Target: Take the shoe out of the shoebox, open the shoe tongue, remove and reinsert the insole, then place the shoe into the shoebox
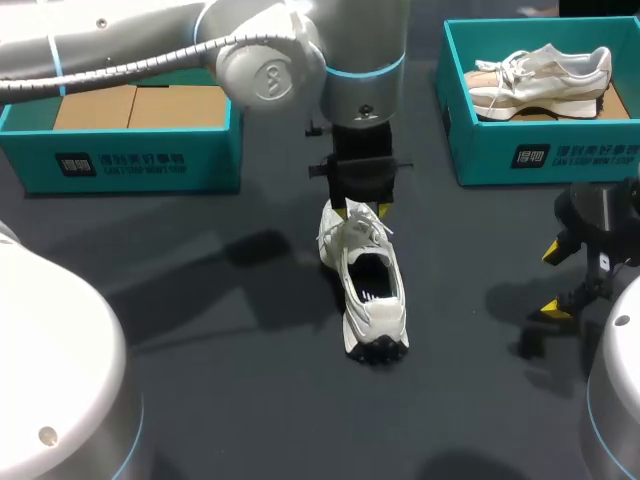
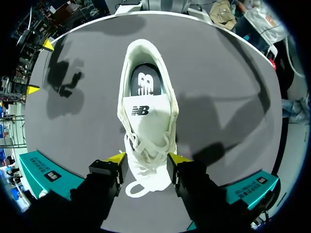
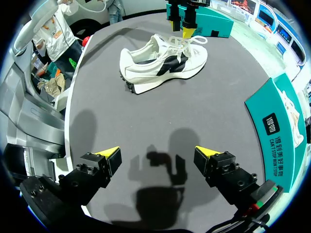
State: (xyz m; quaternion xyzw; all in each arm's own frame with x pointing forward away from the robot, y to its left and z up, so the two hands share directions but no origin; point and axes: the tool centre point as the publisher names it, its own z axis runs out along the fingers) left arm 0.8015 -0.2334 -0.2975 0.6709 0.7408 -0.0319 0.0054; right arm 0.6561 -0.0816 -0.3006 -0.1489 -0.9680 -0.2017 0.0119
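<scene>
- Shoe (image 1: 368, 290) (image 2: 146, 111) (image 3: 163, 63): white, upright on its sole on the table (image 1: 200, 300), outside both boxes. Its toe points toward the far edge and its heel toward the robot.
- The laces are loose. The tongue (image 2: 146, 116) lies flat over the opening, and a dark insole (image 2: 145, 82) shows inside the heel end.
- Left gripper (image 1: 362, 210) (image 2: 146, 158) (image 3: 182, 22): at mid-table, reaching down over the shoe's laced forefoot, which sits within it. It cannot be told whether it clamps the shoe or only brackets it.
- Right gripper (image 1: 555, 280) (image 3: 160, 155): spread wide and holding nothing. It hangs above bare table, well apart from the shoe on its left.
- Left box (image 1: 120, 150): teal, at the far left, with a brown cardboard floor showing inside.
- Right box (image 1: 540, 150): teal, at the far right. It holds a second shoe (image 1: 540, 75), white and lying on its side.
</scene>
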